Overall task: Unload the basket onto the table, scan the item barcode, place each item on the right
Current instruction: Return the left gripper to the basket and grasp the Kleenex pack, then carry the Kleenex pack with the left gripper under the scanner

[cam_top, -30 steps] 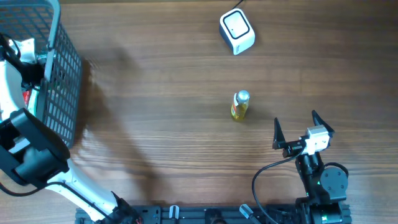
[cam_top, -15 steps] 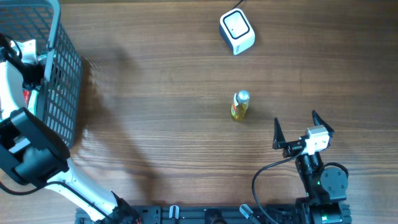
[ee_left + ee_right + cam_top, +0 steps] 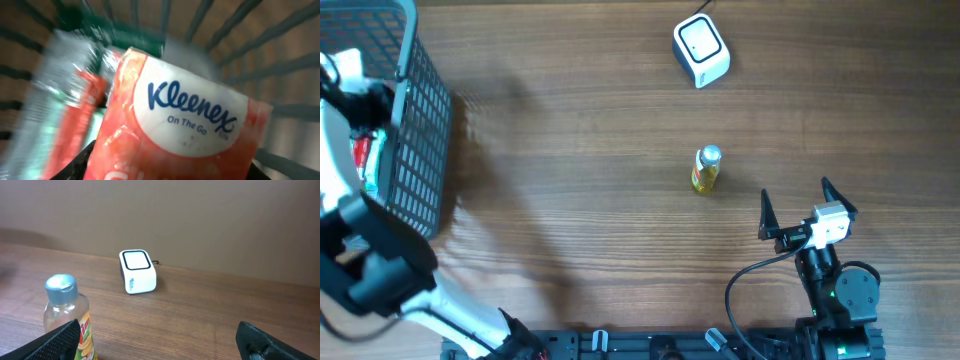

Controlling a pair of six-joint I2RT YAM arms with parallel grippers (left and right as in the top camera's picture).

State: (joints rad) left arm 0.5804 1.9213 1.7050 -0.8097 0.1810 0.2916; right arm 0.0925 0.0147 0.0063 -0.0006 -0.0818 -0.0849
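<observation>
The left claw (image 3: 167, 172) grips a Kleenex tissue pack (image 3: 175, 110) inside the wire basket (image 3: 420, 130) at the overhead view's upper left. The right claw (image 3: 795, 192) stands wide open at lower right. Above it a bottle (image 3: 706, 168) stands on the table (image 3: 570, 200), with the scanner (image 3: 701, 50) near the top edge.

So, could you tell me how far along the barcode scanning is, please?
Nothing looks scanned yet. In hand: the left gripper is inside the basket, closed on a Kleenex pack. Left: lift it out and show its barcode to the white scanner. The right gripper sits open near a bottle.
</observation>
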